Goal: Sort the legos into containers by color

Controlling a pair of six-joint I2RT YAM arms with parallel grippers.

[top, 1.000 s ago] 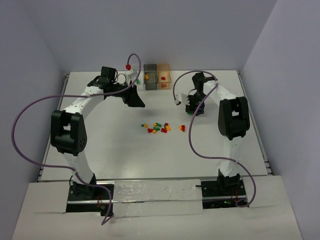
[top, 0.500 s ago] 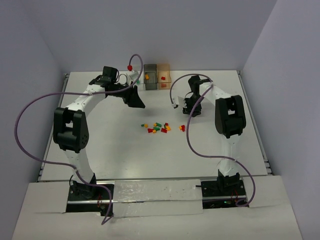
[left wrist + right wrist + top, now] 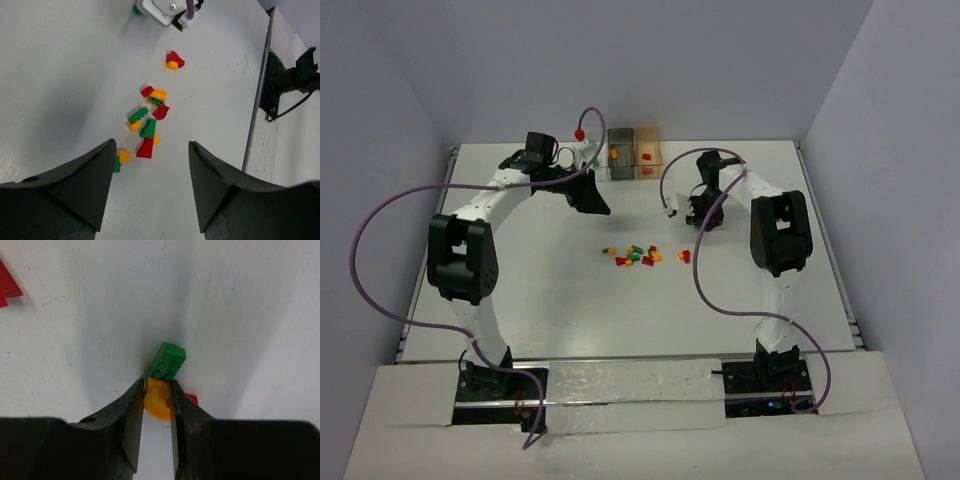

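Note:
Several red, green and orange-yellow legos (image 3: pixel 635 255) lie in a loose cluster at mid-table; they also show in the left wrist view (image 3: pixel 149 122). My left gripper (image 3: pixel 590 196) hangs open and empty above the table, back-left of the cluster, its jaws (image 3: pixel 152 145) wide apart. My right gripper (image 3: pixel 702 214) is shut on an orange-yellow lego (image 3: pixel 159 400) with a green brick (image 3: pixel 168 361) joined at its tip, close over the table. The smoky dark grey container (image 3: pixel 621 163) and the orange-tinted container (image 3: pixel 649 163) stand at the back; the clear container (image 3: pixel 596 163) is partly hidden by the left arm.
A red piece (image 3: pixel 191 399) peeks out behind my right fingers and another red lego (image 3: pixel 7 287) lies at the upper left of that view. A red and orange pair (image 3: pixel 684 256) lies right of the cluster. Cables loop over both sides of the table.
My right gripper has moved down slightly and closed on its piece. The left arm's elbow moved a little; its gripper stays open in place.

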